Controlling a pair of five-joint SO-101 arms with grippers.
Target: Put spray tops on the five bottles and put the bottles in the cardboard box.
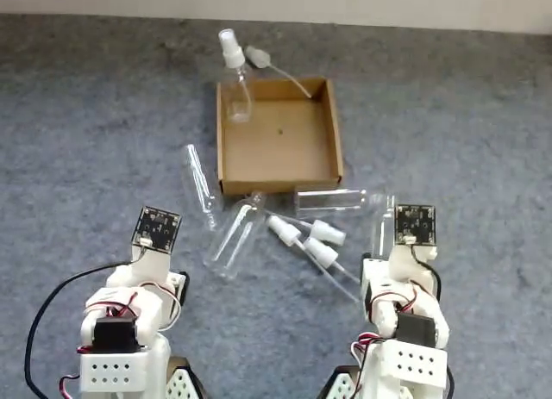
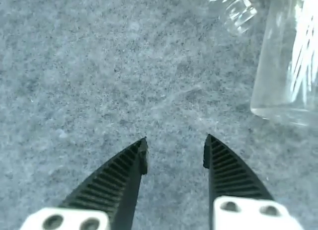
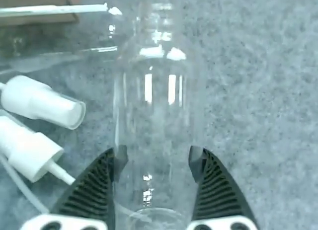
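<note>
On the high view, the cardboard box [image 1: 333, 132] sat open in the middle of the grey table. A capped bottle [image 1: 235, 82] leaned over the box's far left corner with its spray head on. A lone spray top [image 1: 257, 56] lay just beyond the far wall, its tube reaching into the box. A slim bottle [image 1: 199, 182] lay left of the box. A crosswise bottle [image 1: 331, 199] lay just in front of the near wall, and a slanted bottle [image 1: 233, 236] was nearer my left arm [image 1: 129, 317]. Three loose spray tops [image 1: 321, 253] were scattered between the arms. A fifth bottle [image 1: 382, 225] lay just ahead of the right arm [image 1: 405, 317].

On the left wrist view, the left gripper [image 2: 175, 148] had its jaws set well apart over bare carpet, with nothing between them. The slanted bottle [image 2: 290, 61] lay near but clear of the tips.

On the right wrist view, the right gripper [image 3: 157, 158] straddled the fifth bottle [image 3: 151, 106] near its base, with the jaws closed on it. Two of the loose spray tops [image 3: 42, 103] lay just beside it.
</note>
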